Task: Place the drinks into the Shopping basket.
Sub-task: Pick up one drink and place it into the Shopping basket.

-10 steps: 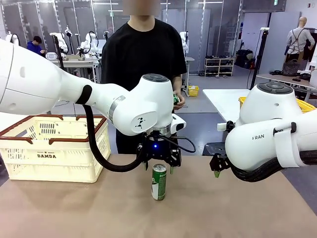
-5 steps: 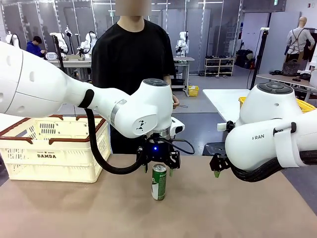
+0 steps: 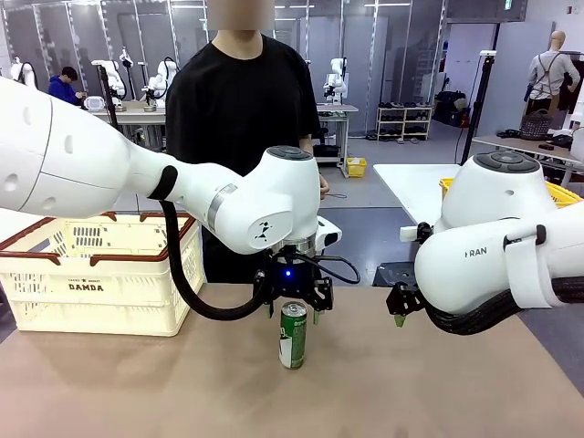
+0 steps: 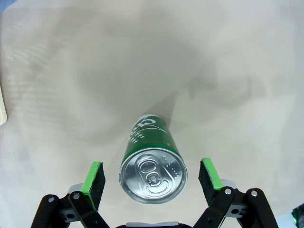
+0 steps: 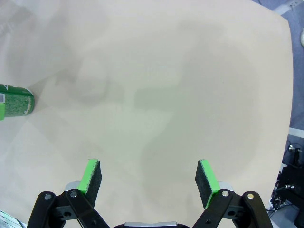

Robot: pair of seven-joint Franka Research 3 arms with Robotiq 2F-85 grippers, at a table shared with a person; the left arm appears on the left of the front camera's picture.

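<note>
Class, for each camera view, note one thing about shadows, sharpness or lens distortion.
Front view: the green can is sharp, its shadow on the table faint. Left wrist view: the wide lens makes the can taper away from the camera; soft shadows around it. Right wrist view: broad soft shadows, can cropped at the left edge.

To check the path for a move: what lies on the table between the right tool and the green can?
Only bare table lies between the right tool and the green can, as the right wrist view shows.
</note>
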